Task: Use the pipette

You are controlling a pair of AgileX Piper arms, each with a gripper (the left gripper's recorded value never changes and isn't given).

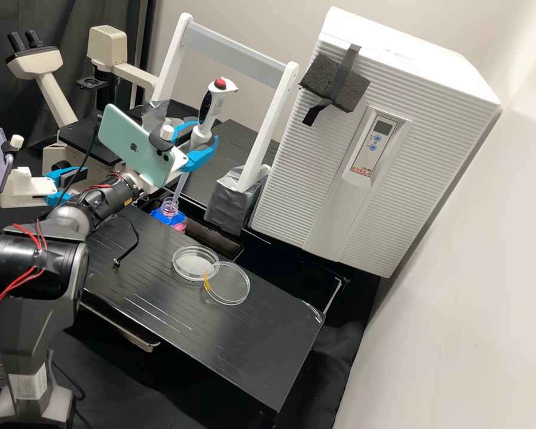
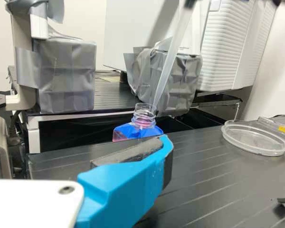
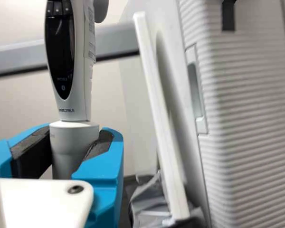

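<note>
A grey-and-white pipette controller with a red top button stands upright, and my right gripper is shut on its lower barrel. Its long clear tube slants down into the open neck of a small bottle of pink liquid at the far edge of the black tray. My left gripper is at the far left, well back from the bottle, open and holding nothing; one blue finger points toward the bottle. Two clear petri dish halves lie side by side mid-tray.
A white ribbed machine stands at the right. A white frame with tape-wrapped feet rises just behind the bottle. A microscope is at the back left. The black tray's near edge drops off to the bench, and a thin cable hangs over the tray.
</note>
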